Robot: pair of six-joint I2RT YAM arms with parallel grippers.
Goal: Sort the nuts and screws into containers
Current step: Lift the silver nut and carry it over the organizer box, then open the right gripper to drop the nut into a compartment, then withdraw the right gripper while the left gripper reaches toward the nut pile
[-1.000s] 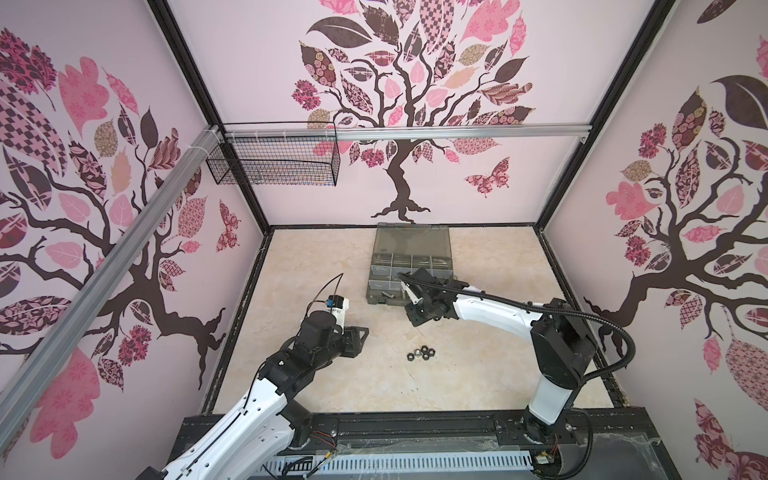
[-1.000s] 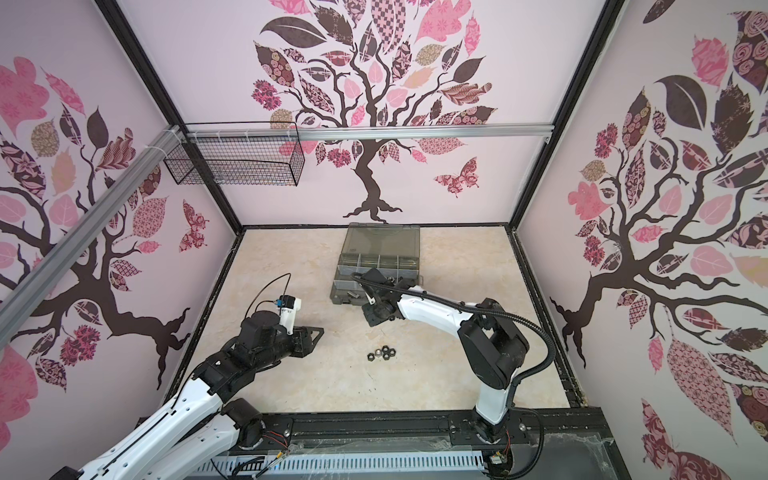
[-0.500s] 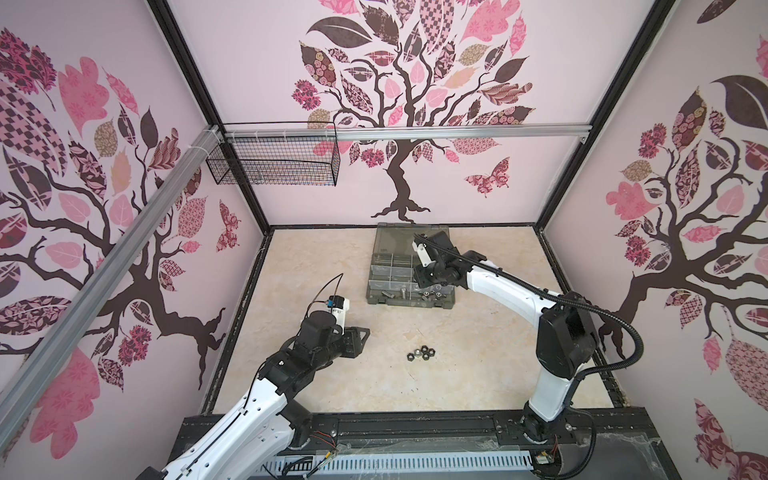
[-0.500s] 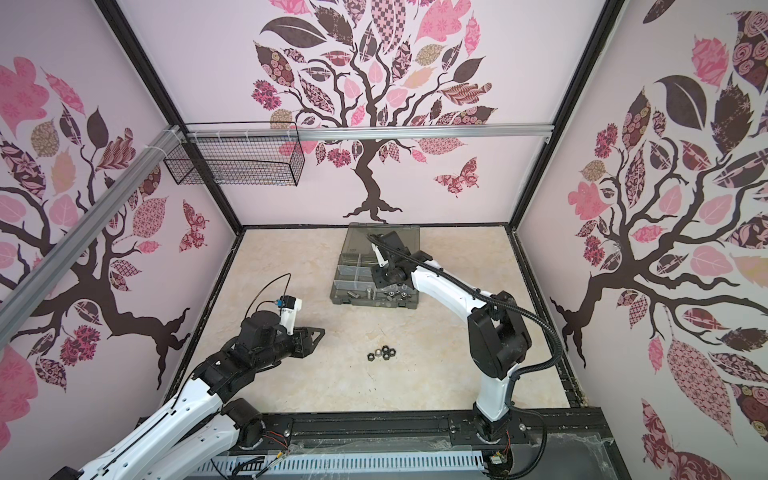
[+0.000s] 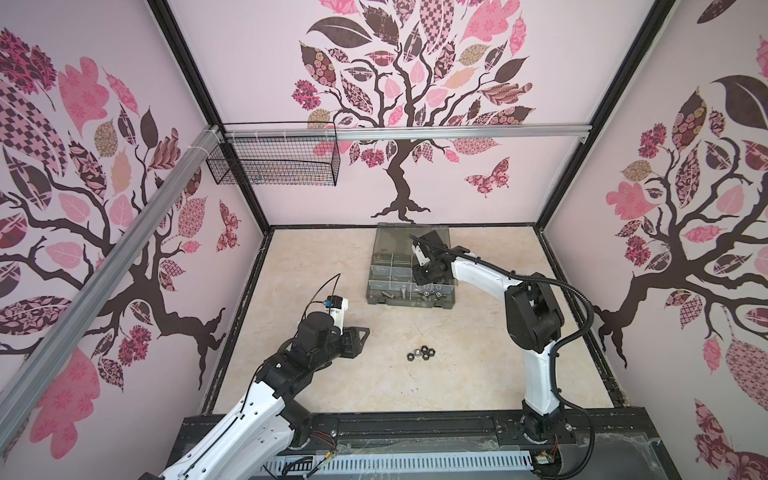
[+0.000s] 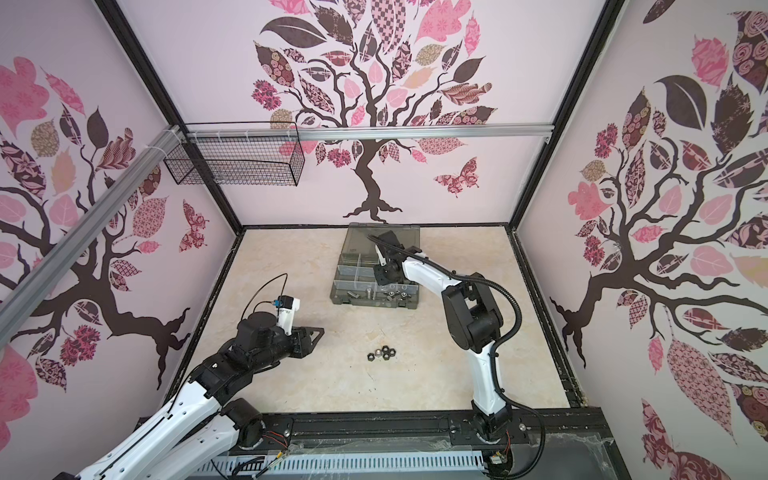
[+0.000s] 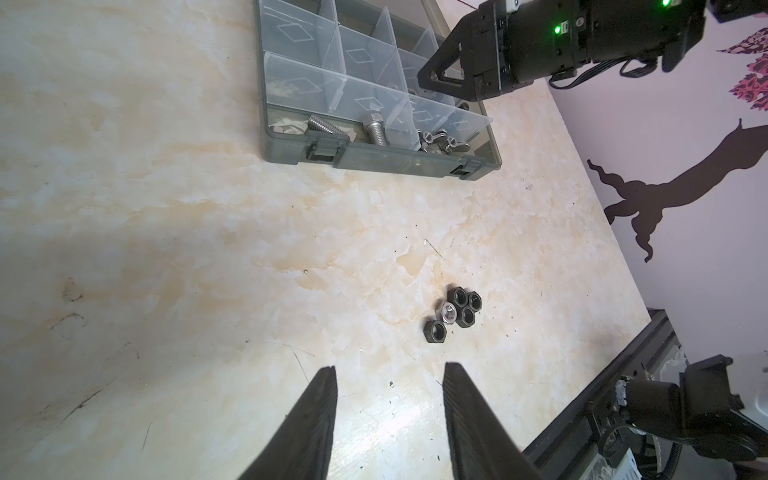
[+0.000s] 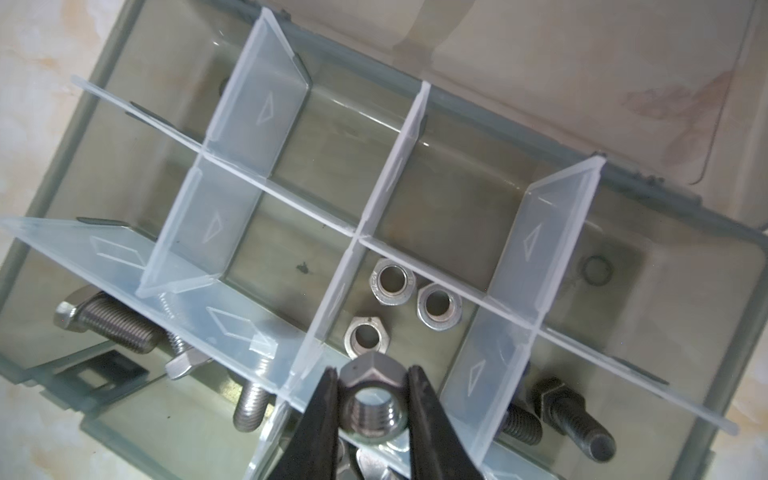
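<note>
The right end effector (image 8: pixel 372 370) is clamping a silver nut (image 8: pixel 376 401) between its fingers and hovering over the open case (image 5: pixel 409 302) at the far middle of the surface (image 5: pixel 457 374). Beneath it, three more silver nuts (image 8: pixel 438 308) are lying in one compartment (image 8: pixel 453 349). Silver screws (image 8: pixel 112 322) and black screws (image 8: pixel 569 419) are lying in other compartments to either side. The left end effector (image 7: pixel 390 368) is hovering with its fingers apart and empty. It is pointing toward five loose nuts (image 7: pixel 455 313), four black and one silver, which are clustered on the surface well apart from the case.
</note>
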